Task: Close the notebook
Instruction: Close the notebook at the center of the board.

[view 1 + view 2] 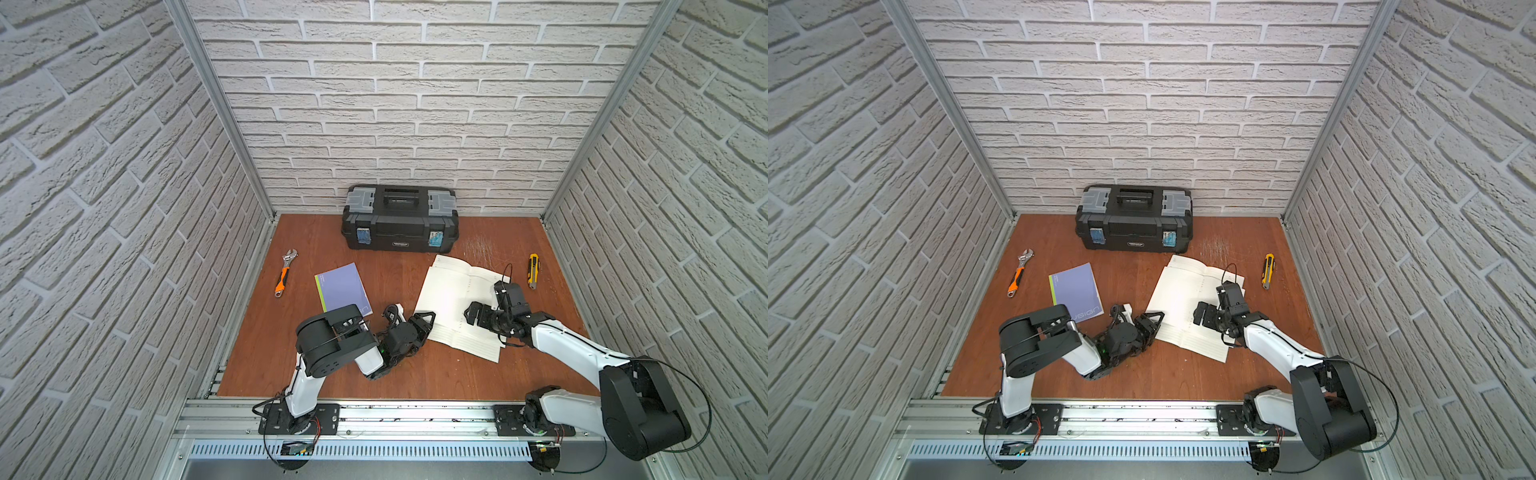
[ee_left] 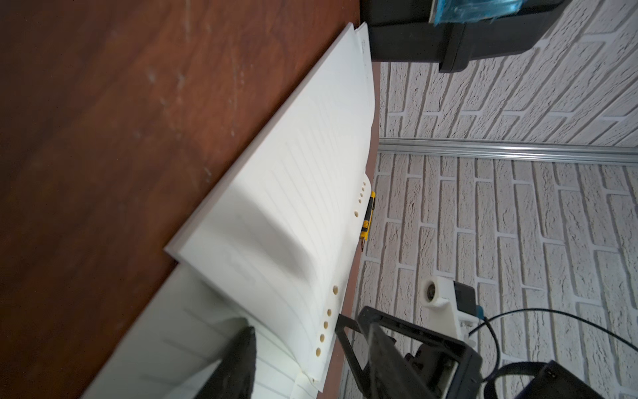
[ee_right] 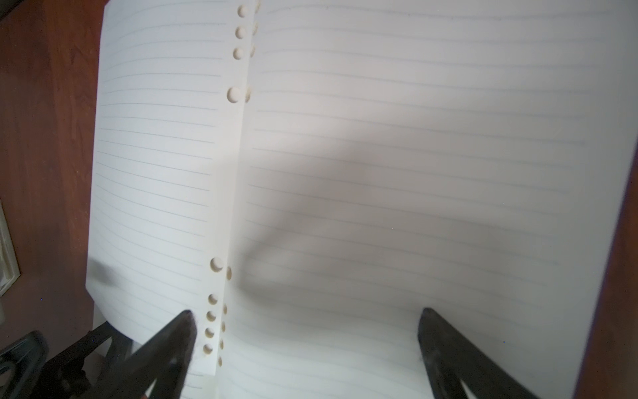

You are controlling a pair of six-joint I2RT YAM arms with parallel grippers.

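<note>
While notebook [image 1: 444, 291] lies open, pages up, at 3 o'clock of table [image 1: 436, 378] centre, right gripper [image 3: 307, 314] hangs over its middle, fingers spread wide, nothing between them. Left gripper [image 1: 428, 319] sits at notebook's 8 o'clock edge, one fingertip [image 2: 241, 359] over a page. Can't tell whether its jaws pinch paper.

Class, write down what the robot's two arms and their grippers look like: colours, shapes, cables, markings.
The left arm and right arm are white tubular links between bulky black joint housings, on black base plates, with thin black cables looping alongside. The left gripper and right gripper are black, with tapering jaws built as open triangular frames. No markings are legible.
</note>
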